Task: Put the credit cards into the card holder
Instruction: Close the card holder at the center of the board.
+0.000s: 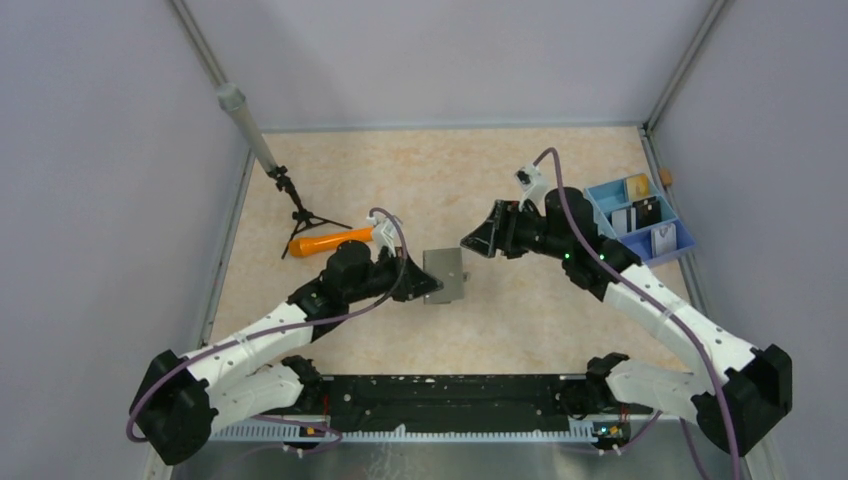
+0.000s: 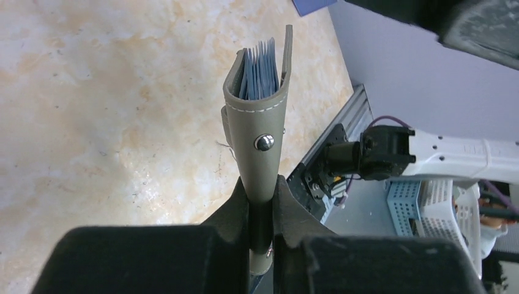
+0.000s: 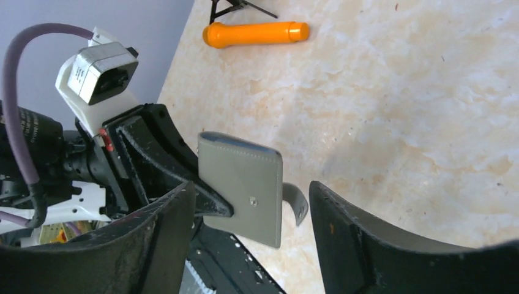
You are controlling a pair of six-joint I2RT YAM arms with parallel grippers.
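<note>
My left gripper (image 1: pixel 425 283) is shut on the lower end of the grey card holder (image 1: pixel 446 274) and holds it upright on its edge above the table. In the left wrist view the card holder (image 2: pixel 260 125) gapes slightly at its top and shows thin, bluish clear card sleeves. My right gripper (image 1: pixel 478 243) is open and empty, just right of the card holder. In the right wrist view the card holder (image 3: pixel 245 184) sits ahead between my open fingers (image 3: pixel 343 233), its snap strap (image 3: pixel 296 202) hanging loose. Black and white credit cards (image 1: pixel 650 212) stand in the tray at right.
A blue and lilac compartment tray (image 1: pixel 683 246) sits at the right wall. An orange stick (image 1: pixel 330 241) lies at the left, also in the right wrist view (image 3: pixel 256 33). A small black tripod (image 1: pixel 300 215) with a grey pole (image 1: pixel 245 125) stands behind it.
</note>
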